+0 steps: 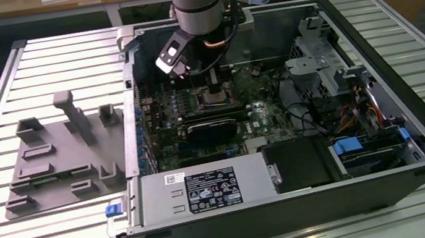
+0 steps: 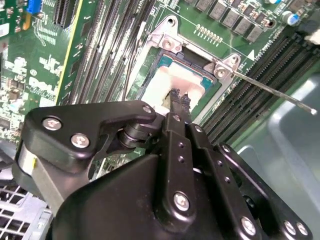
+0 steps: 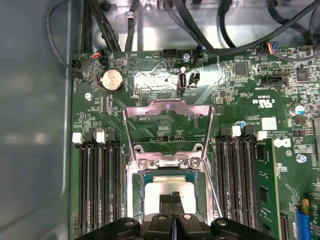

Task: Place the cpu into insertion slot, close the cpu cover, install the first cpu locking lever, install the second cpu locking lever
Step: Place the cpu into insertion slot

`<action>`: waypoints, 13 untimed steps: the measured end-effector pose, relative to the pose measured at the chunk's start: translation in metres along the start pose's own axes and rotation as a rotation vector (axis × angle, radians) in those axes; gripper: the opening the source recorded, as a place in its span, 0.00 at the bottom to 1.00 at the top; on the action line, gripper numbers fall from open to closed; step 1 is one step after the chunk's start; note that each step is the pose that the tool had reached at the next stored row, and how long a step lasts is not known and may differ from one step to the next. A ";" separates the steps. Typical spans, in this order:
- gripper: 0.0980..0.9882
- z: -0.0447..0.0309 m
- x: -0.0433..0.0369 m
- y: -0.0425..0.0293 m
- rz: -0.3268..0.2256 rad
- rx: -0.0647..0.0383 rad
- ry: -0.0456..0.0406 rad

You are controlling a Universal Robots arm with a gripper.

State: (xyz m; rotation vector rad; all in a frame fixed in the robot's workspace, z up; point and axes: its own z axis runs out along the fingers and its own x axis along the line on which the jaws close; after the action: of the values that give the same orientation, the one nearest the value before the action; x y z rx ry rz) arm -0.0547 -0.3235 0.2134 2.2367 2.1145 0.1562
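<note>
**CPU seated, cover open**

The black two-finger gripper (image 3: 172, 196) has its fingers pressed together, with the tips on the flat, square, silvery-beige cpu (image 3: 155, 192). The cpu lies inside the silver-rimmed square insertion slot (image 3: 133, 195). Just beyond, the thin, silvery, windowed cpu cover (image 3: 168, 107) stands hinged open.

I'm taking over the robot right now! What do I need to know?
Gripper: shut, tips down on the cpu's top.
Cpu: lying in the slot on the green board.
Cover: flipped open, not over the cpu.
Lever: one thin wire lever sticks out loose beside the slot.
Done: cpu placed.
Left: close the cover, fasten both levers.
</note>
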 end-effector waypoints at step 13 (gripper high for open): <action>0.01 -0.0302 0.0010 0.0035 0.000 -0.001 0.0001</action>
State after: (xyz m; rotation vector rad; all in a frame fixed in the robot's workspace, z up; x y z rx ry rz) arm -0.0547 -0.3235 0.2438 2.2362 2.1142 0.1573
